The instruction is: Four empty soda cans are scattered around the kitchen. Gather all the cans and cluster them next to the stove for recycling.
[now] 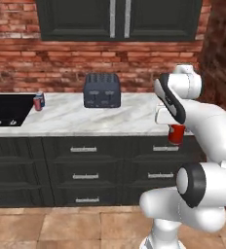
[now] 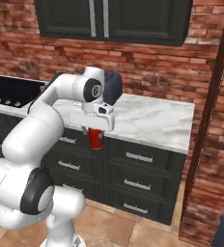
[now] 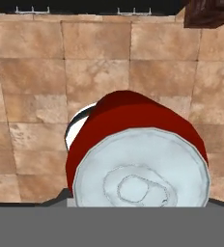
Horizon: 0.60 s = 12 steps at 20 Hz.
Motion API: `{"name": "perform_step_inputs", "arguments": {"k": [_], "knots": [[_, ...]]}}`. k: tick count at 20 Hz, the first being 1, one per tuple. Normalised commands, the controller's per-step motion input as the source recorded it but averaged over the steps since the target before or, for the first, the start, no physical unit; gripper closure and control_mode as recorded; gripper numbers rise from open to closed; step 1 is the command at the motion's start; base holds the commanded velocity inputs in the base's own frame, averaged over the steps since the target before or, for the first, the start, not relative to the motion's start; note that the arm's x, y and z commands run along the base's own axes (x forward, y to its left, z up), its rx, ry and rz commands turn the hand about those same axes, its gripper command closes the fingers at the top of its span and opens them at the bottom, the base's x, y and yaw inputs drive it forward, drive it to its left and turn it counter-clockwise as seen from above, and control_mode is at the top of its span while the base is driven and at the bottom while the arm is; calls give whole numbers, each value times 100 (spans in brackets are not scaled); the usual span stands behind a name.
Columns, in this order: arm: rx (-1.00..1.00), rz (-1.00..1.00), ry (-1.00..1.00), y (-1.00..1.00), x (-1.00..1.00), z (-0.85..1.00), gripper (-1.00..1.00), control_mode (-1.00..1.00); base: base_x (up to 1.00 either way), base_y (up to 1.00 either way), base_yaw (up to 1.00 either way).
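Red cylindrical soda can w/ silver top (image 2: 96,139) hangs under the white arm's jaws (image 2: 95,131), clamped on it, held in the air in front of the black drawer fronts, higher than the top of the white marble bench (image 1: 85,119); terracotta tile floor (image 3: 32,96) beneath. Two more small cans, one red, one blue (image 1: 38,101), stand together on the bench's left part, just beside the flat black glass stove (image 1: 5,109). Black toaster (image 1: 102,90) sits mid-bench at the back. Risks, as I judge: can could clip the bench's front edge if it dips on the way over; thin grip may slip & drop it to the floor; setting down could knock the pair over.
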Motion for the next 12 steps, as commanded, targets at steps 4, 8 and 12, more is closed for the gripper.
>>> {"name": "perform_step_inputs", "arguments": {"k": [4, 8, 12], "knots": [[0, 0, 0, 0, 0, 0, 100, 100, 78, 98, 26], [0, 0, 0, 0, 0, 0, 100, 100, 100, 47, 21], [0, 0, 0, 0, 0, 0, 100, 100, 100, 11, 0]]}}
